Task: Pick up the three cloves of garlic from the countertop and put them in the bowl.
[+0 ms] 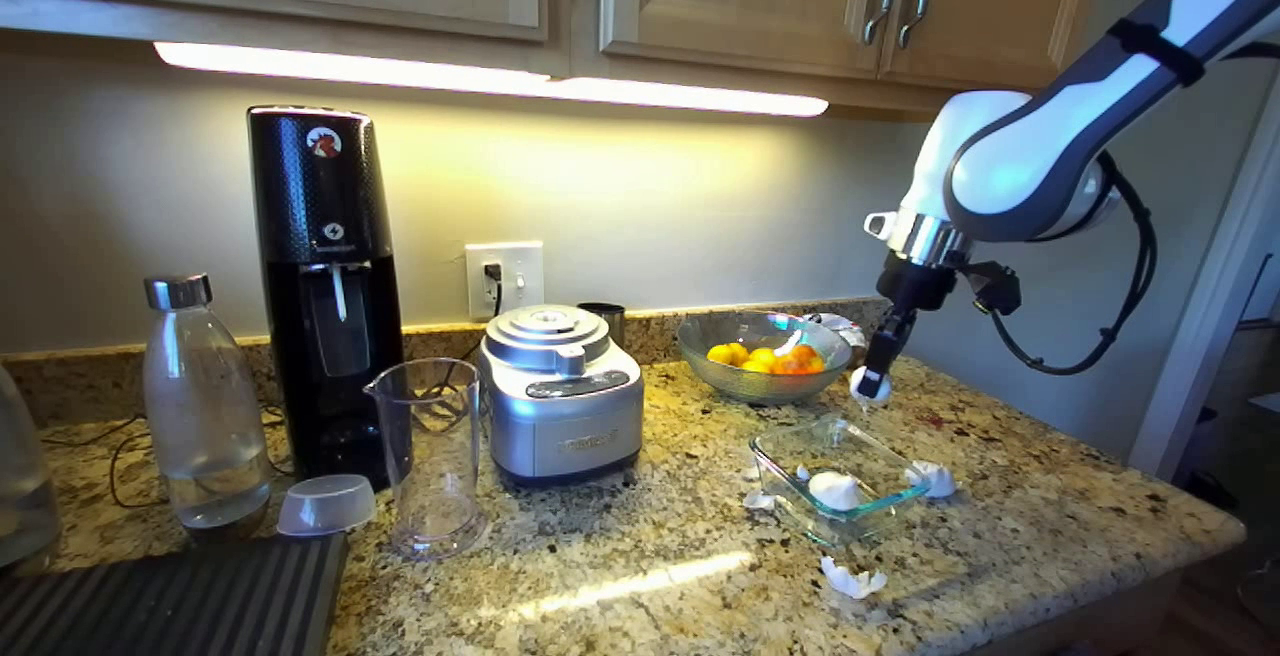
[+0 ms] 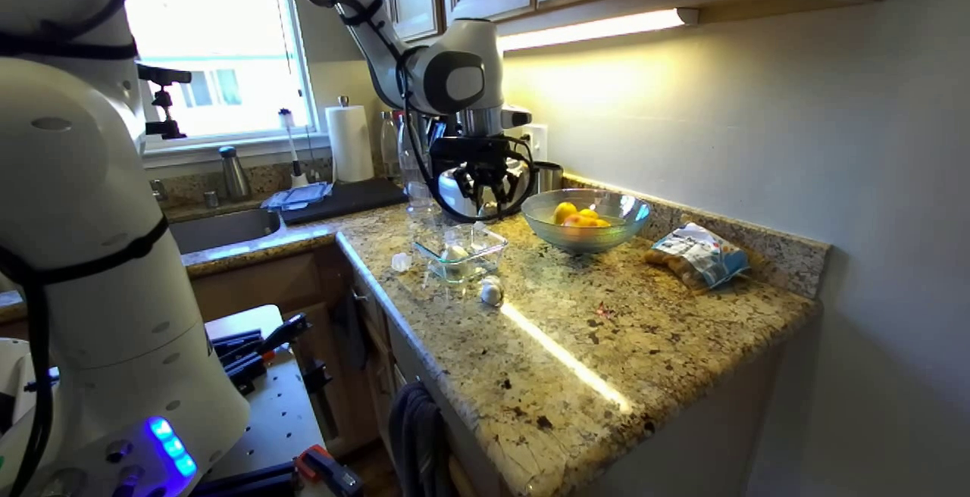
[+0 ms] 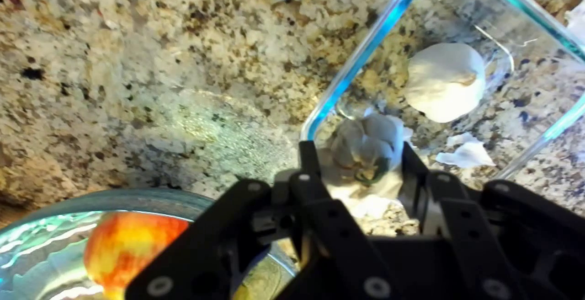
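My gripper point(image 3: 358, 151) clamps a garlic bulb point(image 3: 368, 140). Wrist view: room over countertop point(image 3: 183, 53), ten o'clock; bowl rim point(image 3: 360, 63), two; fruit bowl point(image 3: 123, 196) obstructs eight.

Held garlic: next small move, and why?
I'd probably shift the tool sideways toward the middle of the rectangular glass bowl before lowering. In the wrist view, the held garlic overlaps the bowl's corner, so releasing here may catch the rim. Another garlic bulb lies inside, so I'd stay beside it.
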Robot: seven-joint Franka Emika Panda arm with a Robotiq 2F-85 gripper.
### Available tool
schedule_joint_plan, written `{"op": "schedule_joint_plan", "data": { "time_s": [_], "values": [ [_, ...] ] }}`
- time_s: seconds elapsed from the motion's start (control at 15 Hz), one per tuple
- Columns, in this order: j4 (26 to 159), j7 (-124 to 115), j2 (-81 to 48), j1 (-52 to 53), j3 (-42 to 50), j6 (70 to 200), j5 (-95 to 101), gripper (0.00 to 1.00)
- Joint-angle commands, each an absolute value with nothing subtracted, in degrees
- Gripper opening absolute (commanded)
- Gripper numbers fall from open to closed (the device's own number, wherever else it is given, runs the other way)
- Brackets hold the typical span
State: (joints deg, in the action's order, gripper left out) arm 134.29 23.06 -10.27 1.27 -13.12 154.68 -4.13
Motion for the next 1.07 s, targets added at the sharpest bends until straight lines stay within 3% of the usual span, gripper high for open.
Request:
{"op": "schedule_joint_plan", "data": {
  "time_s": [0.0, 0.93, 1.0],
  "values": [
    [135.22, 26.36, -10.71, 2.68, -14.42, 154.58, -5.73, 0.18],
    [135.16, 25.29, -20.3, 4.95, -14.24, 164.77, 5.07, 0.18],
    [135.25, 25.22, -20.31, 4.92, -14.13, 165.04, 5.95, 0.3]
  ]
}}
